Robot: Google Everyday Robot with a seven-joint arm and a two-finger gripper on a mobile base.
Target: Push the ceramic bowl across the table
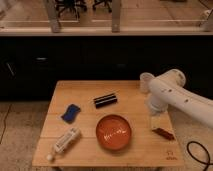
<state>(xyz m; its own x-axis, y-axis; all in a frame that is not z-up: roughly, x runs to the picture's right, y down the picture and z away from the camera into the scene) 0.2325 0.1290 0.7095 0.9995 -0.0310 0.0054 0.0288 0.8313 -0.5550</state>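
The pincer (155, 123) hung from the white arm (170, 92) near the right edge of the tabletop (85, 90), pointing down, its fingers spread wide and holding nothing. Just beside it, toward the front right corner, lay a small reddish-brown object (163, 133). The ceramic bowl (114, 132) sat apart from the pincer, further in from the right edge, near the middle of the front edge. Behind the arm, at the back right corner, stood a translucent white cup (145, 80). A black oblong object (106, 100) lay near the centre, a blue sponge (71, 112) toward the left edge, and a white tube (65, 142) at the front left corner. A small dark logo (170, 155) marked the front right corner
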